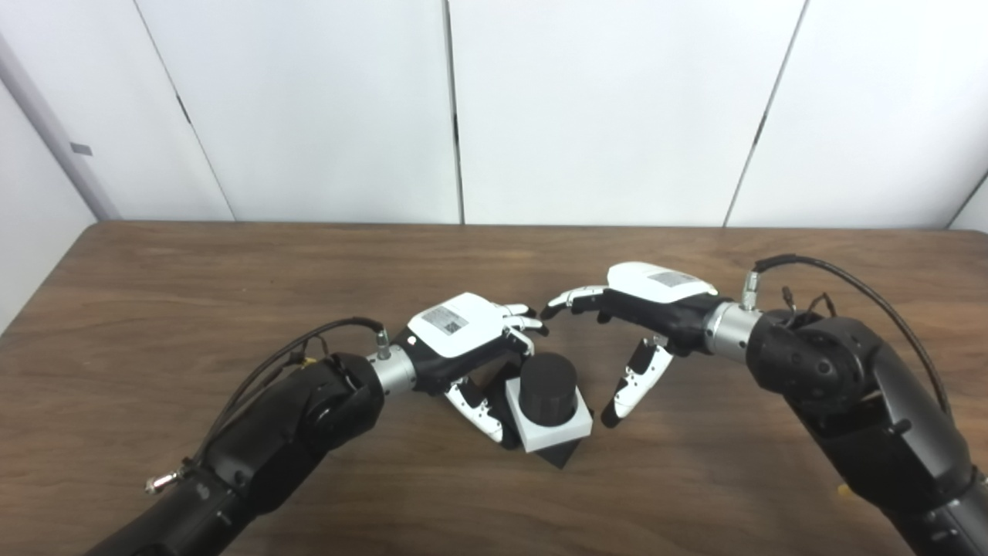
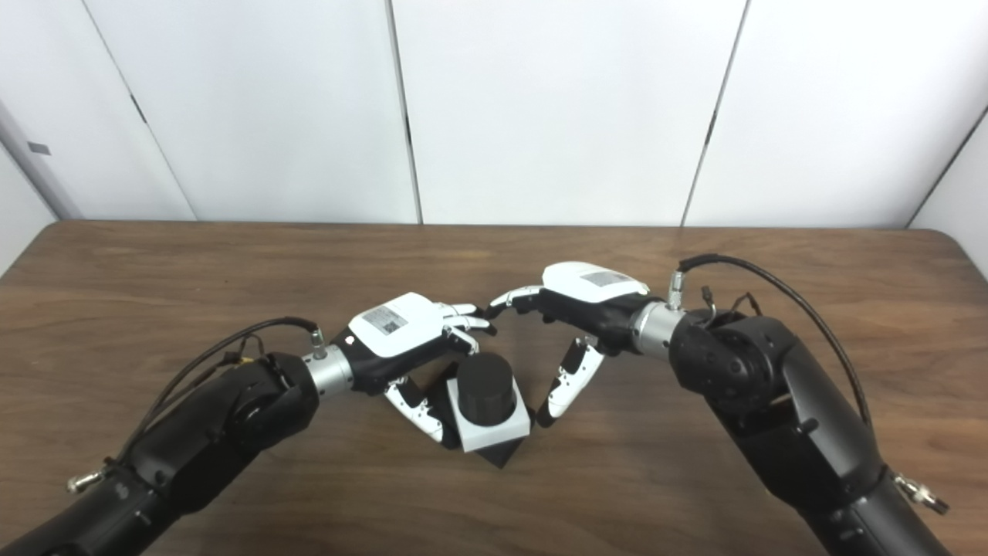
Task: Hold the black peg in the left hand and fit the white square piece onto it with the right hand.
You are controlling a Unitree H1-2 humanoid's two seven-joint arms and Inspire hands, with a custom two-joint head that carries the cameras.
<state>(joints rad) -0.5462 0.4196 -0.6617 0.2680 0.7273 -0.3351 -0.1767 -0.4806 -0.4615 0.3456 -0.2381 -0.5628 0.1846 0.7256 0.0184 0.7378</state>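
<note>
The black peg (image 1: 548, 386) stands on the table near the middle, a round black cylinder on a dark base whose corner (image 1: 559, 457) pokes out below. The white square piece (image 1: 554, 434) sits around the cylinder, resting on that base. My left hand (image 1: 463, 332) is close by the peg: its thumb (image 1: 482, 415) is near the left side and its fingers reach out behind the cylinder. My right hand (image 1: 656, 297) hovers just right of the peg, open and holding nothing, with its thumb (image 1: 633, 386) pointing down a short gap from the white piece.
The brown wooden table (image 1: 231, 262) stretches wide on all sides, with white wall panels behind its far edge. Cables loop over both forearms (image 2: 756, 278).
</note>
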